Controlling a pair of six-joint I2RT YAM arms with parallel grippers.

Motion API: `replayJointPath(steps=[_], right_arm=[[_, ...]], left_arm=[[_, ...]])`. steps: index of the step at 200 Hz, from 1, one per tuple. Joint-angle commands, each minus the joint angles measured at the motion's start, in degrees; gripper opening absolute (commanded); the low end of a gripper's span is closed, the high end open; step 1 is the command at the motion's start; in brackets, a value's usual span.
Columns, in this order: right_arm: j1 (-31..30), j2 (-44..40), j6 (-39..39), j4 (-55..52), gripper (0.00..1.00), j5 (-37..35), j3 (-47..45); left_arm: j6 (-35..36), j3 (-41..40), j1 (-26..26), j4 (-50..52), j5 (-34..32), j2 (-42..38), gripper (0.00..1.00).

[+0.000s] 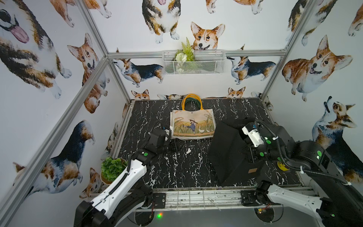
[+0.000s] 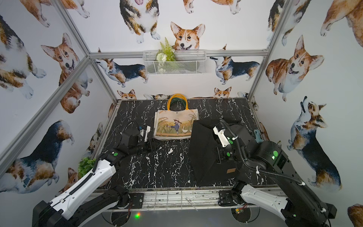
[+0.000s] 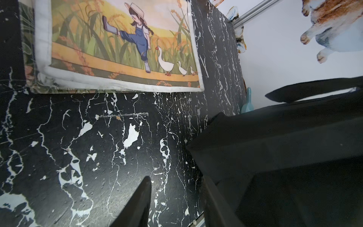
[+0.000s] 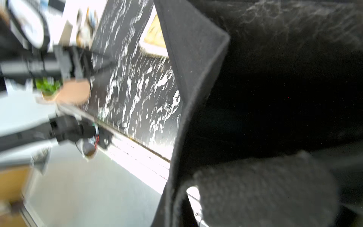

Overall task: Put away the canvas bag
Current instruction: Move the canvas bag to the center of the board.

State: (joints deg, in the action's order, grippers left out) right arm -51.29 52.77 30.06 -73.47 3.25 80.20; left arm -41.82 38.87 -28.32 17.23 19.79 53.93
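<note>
Front left, a plant [image 1: 113, 170] sits at the table [image 1: 176, 173] edge, partly hidden by the left arm [image 1: 121, 182], which is stretched low over the marble. Left gripper [image 3: 176, 180]: jaws are held part-way apart, nothing between them, above bare table. One finger [image 3: 137, 206] is cut off by the frame.

The right arm [image 1: 306, 157] is folded in from the right, wrist bent down. Right gripper [image 2: 218, 155]: jaws are closed together on the black bag [image 1: 225, 153]. Its tips are lost in cloth and the wrist view is blurred. The black bag is held propped up and tilted at the table's right.

Farther back, a printed bag [image 1: 193, 123] is laid flat on other folded cloth, handles toward the wall. A wire basket [image 1: 193, 62] is hung above.
</note>
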Motion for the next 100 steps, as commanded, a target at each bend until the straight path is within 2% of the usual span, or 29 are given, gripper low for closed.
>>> replayJointPath(steps=[1, 12, 29, 47, 100], right_arm=[[-10.47, 4.83, 4.96, 3.54, 0.0, -7.13, 0.53], [-14.93, 8.18, 6.32, 4.16, 0.0, -9.88, 1.72], [-17.74, 11.0, 7.65, 5.32, 0.0, -12.4, 3.3], [-18.23, 12.88, 8.5, 7.84, 0.0, -13.71, 3.99], [-18.16, 9.7, 11.46, 10.37, 0.0, -16.46, 1.33]], left_arm=[[-0.46, -0.8, 0.01, -3.35, 0.07, -0.62, 0.45], [-0.37, -1.12, 0.01, -3.48, 0.0, -0.91, 0.45], [-0.04, -0.96, 0.01, -3.23, 0.58, -0.93, 0.45], [1.75, 0.9, 0.0, -0.46, 1.08, -0.67, 0.45], [3.94, 2.96, 0.01, 6.28, 0.72, -4.4, 0.46]])
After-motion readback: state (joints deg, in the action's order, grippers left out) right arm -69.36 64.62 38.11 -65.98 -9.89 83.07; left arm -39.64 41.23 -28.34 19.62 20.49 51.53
